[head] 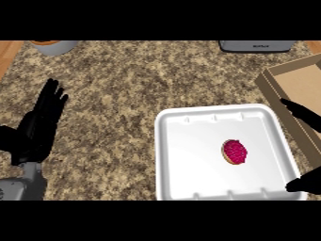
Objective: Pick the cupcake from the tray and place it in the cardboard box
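Head view: speckled counter, white tray near its front edge, cardboard box at the right edge. Left hand at the left, fingers straight. Right hand spread wide over the tray's right rim. Cupcake sits in the tray, right of middle.

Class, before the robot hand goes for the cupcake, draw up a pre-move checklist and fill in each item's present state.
1. Cupcake lies in the tray, uncovered: ok.
2. Cupcake standing upright: cannot tell.
3. Cardboard box open on top, right of the tray: ok.
4. Right robot hand open, holding nothing: ok.
5. Right robot hand over the cupcake: not ok, it is at the tray's right rim.
6. Left robot hand open, resting at the left, apart from the tray: ok.
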